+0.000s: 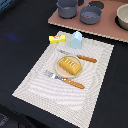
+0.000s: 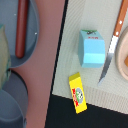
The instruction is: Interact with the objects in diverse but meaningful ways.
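Observation:
An orange-brown scored bread loaf (image 1: 70, 65) lies on a small plate (image 1: 58, 65) in the middle of a striped placemat (image 1: 95, 90). At the mat's far edge stand a light blue gabled carton (image 1: 76, 40) and a yellow rectangular block (image 1: 57, 38). The wrist view looks straight down on the carton (image 2: 93, 48) and the yellow block (image 2: 77, 92), which sit close together but apart. A dark brown sausage (image 2: 21, 30) lies inside a grey pot (image 2: 34, 47). A gripper fingertip shows at the left edge of the wrist view.
A knife (image 1: 80, 56) lies behind the plate and a fork (image 1: 65, 79) in front of it. Two grey pots (image 1: 67, 8) (image 1: 90, 14) and a pale bowl (image 1: 123, 16) stand on a pink board (image 1: 107, 27) at the back. The table around is black.

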### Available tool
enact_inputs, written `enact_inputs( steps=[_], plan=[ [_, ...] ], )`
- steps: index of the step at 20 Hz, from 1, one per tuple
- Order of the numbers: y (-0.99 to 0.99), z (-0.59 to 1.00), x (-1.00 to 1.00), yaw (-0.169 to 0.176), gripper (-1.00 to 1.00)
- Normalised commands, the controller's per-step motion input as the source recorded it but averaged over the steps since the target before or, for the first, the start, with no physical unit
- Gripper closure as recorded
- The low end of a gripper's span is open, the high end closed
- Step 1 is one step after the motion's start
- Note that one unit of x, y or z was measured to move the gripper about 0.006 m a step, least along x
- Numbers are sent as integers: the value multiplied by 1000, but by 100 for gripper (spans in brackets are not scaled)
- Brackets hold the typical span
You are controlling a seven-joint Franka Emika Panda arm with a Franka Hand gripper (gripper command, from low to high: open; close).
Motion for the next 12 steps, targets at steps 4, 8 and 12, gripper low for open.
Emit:
enact_inputs(
  steps=[4, 8, 12],
  plan=[
    [-545, -634, 9, -38, -100],
    [-409, -759, -337, -20, -100],
    [-371, -829, -494, -12, -100]
  ],
)
